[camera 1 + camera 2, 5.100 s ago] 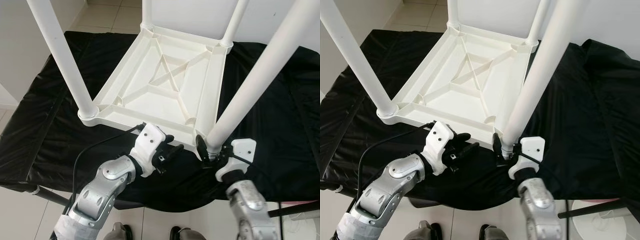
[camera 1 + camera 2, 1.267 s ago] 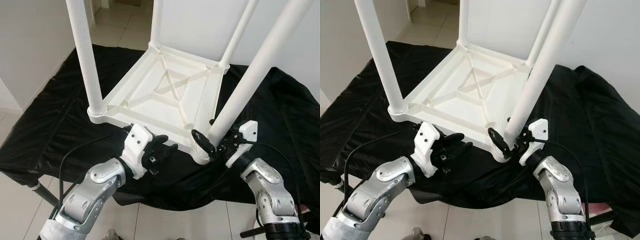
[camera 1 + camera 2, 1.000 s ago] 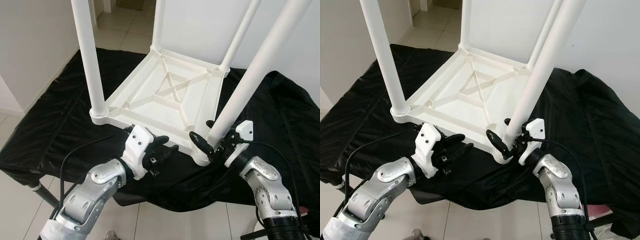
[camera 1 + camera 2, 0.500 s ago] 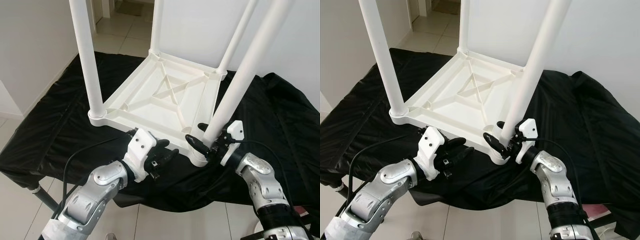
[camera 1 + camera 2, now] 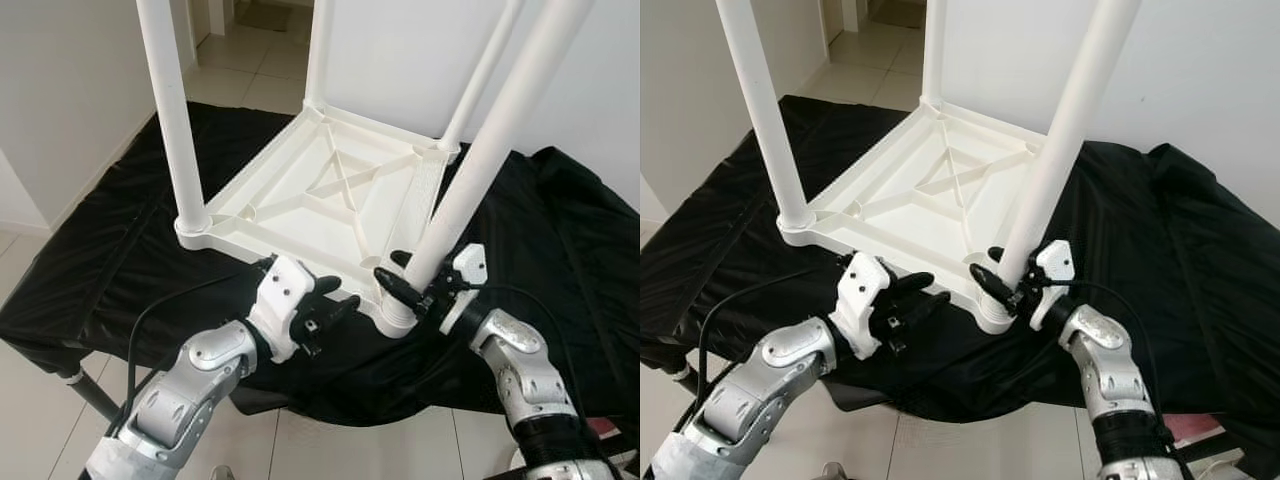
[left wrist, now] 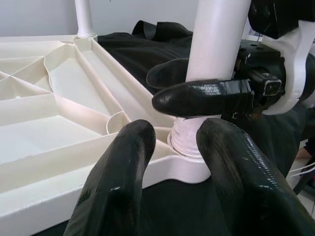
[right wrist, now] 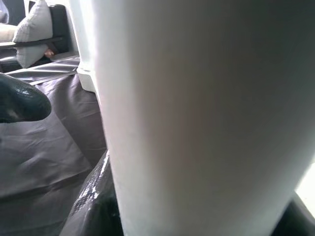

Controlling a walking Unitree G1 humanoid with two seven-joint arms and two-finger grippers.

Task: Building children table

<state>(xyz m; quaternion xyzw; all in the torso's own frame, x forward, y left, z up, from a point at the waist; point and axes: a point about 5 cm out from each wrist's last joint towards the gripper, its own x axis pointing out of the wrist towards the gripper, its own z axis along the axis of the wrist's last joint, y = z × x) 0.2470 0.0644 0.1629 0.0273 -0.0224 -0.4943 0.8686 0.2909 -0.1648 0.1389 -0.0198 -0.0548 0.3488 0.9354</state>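
My right gripper (image 5: 405, 285) has its fingers pinching the near-right table leg (image 5: 480, 170) just above its socket. My left gripper (image 5: 330, 308) hovers at the upturned white table top (image 5: 330, 200), fingers (image 6: 118, 187) slightly parted, holding nothing. The table lies upside down mid-worktop (image 5: 90, 280) on black sheeting, legs up. White walls and tiled floor (image 5: 250, 60) surround it.
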